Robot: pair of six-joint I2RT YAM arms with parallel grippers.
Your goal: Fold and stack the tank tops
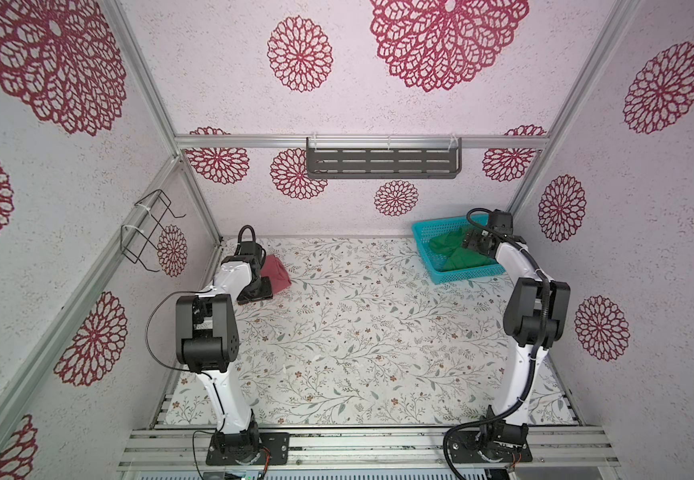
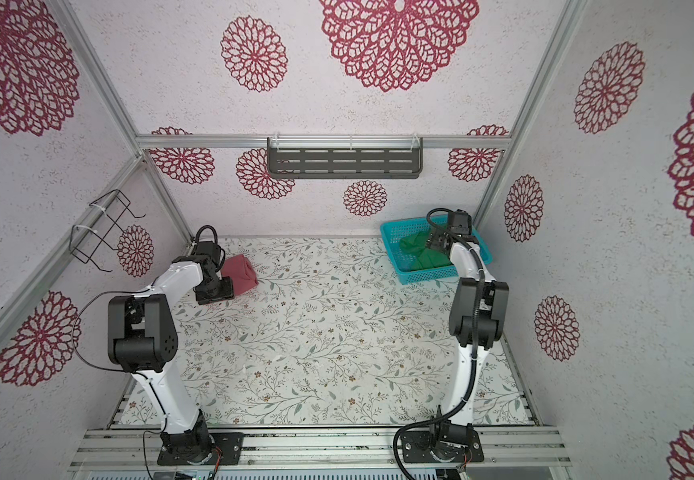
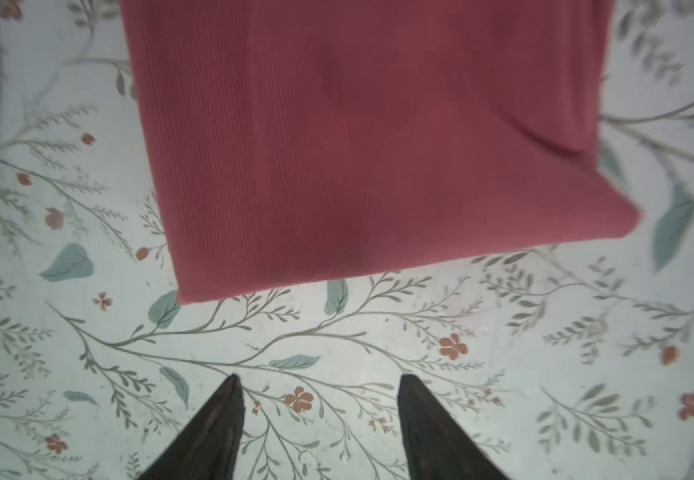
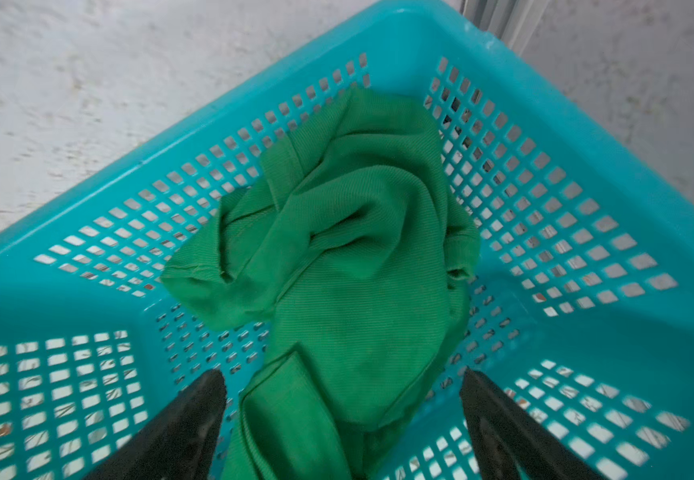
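White walls (image 1: 220, 95) are printed with crimson rosettes; a slotted shelf (image 1: 382, 164) and a wire rack (image 1: 145, 232) are mounted there. The worktop (image 1: 357, 332) is covered in floral print.

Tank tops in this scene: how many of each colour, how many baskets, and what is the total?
Pink-red tank top: 1
Green tank top: 1
Turquoise basket: 1
Total: 3
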